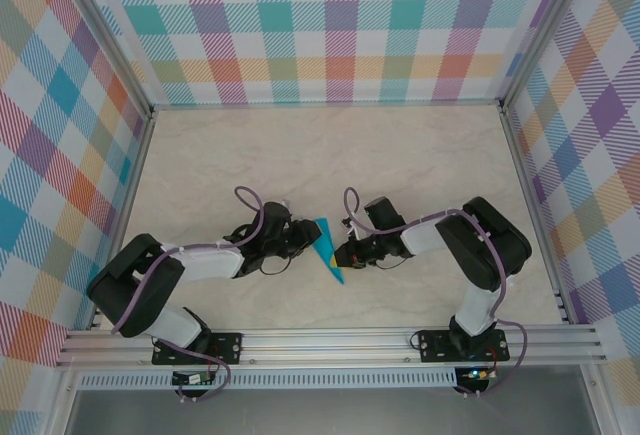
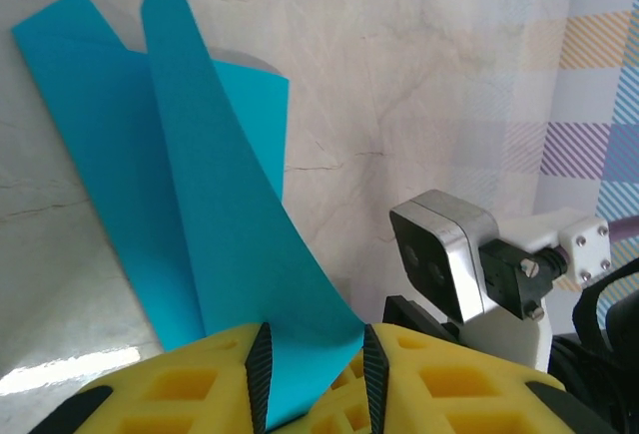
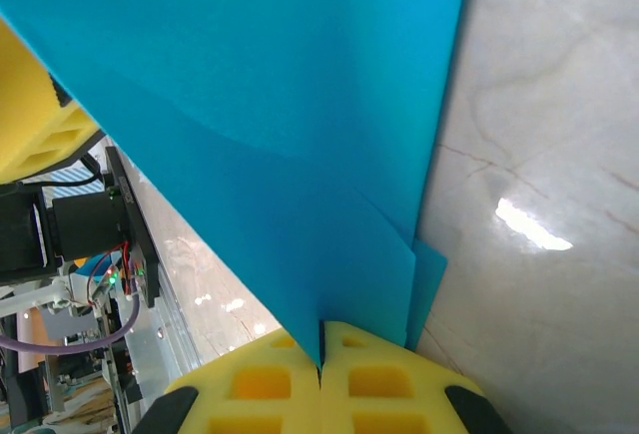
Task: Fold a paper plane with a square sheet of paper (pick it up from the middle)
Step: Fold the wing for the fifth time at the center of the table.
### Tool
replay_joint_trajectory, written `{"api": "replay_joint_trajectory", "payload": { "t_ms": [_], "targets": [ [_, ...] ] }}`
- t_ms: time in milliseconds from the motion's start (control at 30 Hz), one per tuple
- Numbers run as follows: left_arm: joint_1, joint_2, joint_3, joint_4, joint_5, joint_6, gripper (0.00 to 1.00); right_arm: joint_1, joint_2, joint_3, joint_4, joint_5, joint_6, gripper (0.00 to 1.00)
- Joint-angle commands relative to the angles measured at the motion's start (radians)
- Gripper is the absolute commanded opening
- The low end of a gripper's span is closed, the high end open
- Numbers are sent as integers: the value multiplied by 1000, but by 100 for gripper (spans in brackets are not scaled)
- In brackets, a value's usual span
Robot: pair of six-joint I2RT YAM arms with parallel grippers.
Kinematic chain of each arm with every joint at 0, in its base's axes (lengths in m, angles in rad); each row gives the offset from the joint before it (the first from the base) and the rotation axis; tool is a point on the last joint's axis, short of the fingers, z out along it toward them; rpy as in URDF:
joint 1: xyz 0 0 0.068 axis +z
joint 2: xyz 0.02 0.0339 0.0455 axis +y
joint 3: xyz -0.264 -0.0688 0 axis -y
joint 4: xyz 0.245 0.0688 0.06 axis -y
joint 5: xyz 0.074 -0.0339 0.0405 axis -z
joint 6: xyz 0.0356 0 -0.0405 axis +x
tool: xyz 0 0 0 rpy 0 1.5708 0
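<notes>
Paper [image 1: 326, 247] over marble table [image 1: 300, 155], plaid walls [image 1: 340, 25]

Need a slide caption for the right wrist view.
Mid-fold: right fingers pinched shut on the creased blue paper, table behind.

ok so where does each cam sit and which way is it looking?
Top external: above and behind the bases, looking down on the table; left arm and right arm meet at the teal paper.
Left wrist: on that wrist, looking along the left jaws, parted around the paper; the other arm's camera beyond.
Right wrist: on that wrist, looking along the right jaws, shut on the paper.
Shared: the paper, in all three.
</notes>
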Motion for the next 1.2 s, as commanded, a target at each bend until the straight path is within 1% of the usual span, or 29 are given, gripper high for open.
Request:
{"api": "replay_joint_trajectory", "payload": {
  "t_ms": [0, 200, 400, 533, 633, 833, 1067, 1167],
  "targets": [
    [-17, 24, -5, 90, 15, 36, 32, -13, 49, -16, -97, 95, -12, 3],
    [-28, 84, 13, 169, 57, 41, 34, -14, 64, -10, -100, 98, -11, 3],
    [-30, 150, 37, 176, 54, 49, 34, -13, 60, -10, -103, 103, -7, 3],
    [-29, 164, 37, 178, 37, 44, 35, -14, 55, -9, -114, 114, -7, 3],
    [-30, 155, 34, 172, 28, 39, 35, -14, 55, 0, -129, 122, -9, 3],
    [-30, 101, 38, 107, 2, 52, 37, -14, 54, 26, -185, 139, -13, 4],
    [-35, 17, 47, 83, 11, 74, 40, -14, 62, 46, -234, 154, -21, 4],
    [-33, 9, 52, 61, 17, 88, 40, -14, 64, 50, -240, 155, -21, 4]
  ]
}}
